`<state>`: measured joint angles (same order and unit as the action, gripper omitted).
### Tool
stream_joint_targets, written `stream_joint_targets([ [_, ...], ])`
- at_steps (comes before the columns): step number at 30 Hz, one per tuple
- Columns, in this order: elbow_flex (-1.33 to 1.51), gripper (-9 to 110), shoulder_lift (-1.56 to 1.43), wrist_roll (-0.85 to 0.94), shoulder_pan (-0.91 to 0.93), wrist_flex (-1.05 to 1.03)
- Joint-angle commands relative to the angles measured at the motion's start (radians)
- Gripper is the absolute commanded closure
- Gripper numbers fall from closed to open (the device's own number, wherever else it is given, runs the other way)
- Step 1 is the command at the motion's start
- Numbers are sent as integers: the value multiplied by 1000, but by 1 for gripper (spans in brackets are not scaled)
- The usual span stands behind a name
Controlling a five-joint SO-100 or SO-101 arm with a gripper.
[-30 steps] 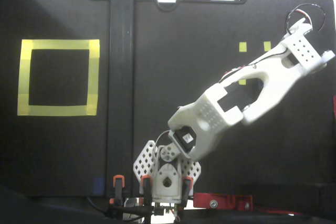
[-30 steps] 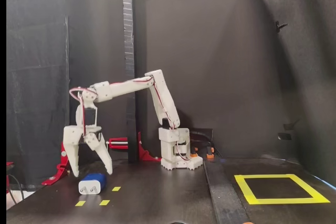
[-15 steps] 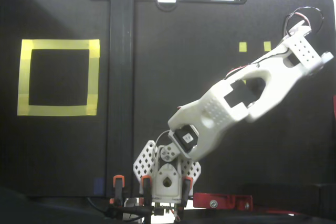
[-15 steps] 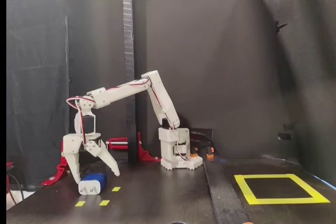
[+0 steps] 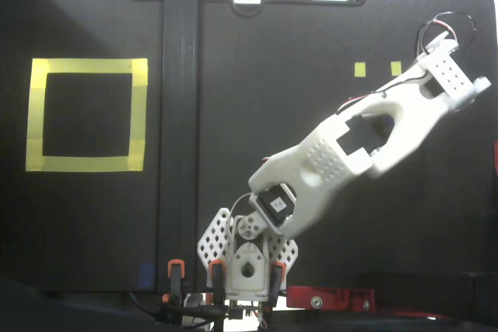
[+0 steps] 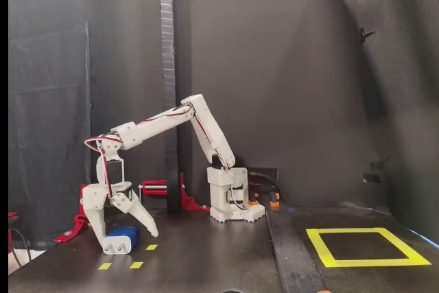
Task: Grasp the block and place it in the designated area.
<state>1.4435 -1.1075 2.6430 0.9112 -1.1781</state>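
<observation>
The dark-blue block [image 6: 122,239] lies on the black table at the left of the side-on fixed view, pale end toward the camera. My white gripper [image 6: 126,237] is open and lowered over it. One finger [image 6: 95,221] stands at its left and the other finger [image 6: 140,217] slants out to its right. Whether they touch it I cannot tell. From above, the outstretched arm [image 5: 350,153] hides both the block and the fingers. The designated area [image 5: 85,67], a large yellow tape frame [image 6: 370,263], lies far across the table.
Small yellow tape squares [image 6: 136,265] [image 5: 359,69] mark the table near the block. A raised black strip [image 5: 179,114] divides the table; a black upright post stands apart from it. The arm's base [image 6: 230,205] and a red clamp [image 6: 159,187] sit behind.
The arm has reached out and down. The open gripper has dropped from above the block to straddle it, its fingers near the table. The block has not moved.
</observation>
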Motion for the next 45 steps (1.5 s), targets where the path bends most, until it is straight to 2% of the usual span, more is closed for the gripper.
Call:
stream_joint_targets([
  [1, -37, 63, -3, 5, -3, 5],
  [7, -37, 76, -3, 0, -5, 3],
  [13, -35, 82, -2, 0, -5, -3],
  [33, -43, 82, -29, -15, 3, -8],
  [45, -268, 82, -40, -55, -3, -222],
])
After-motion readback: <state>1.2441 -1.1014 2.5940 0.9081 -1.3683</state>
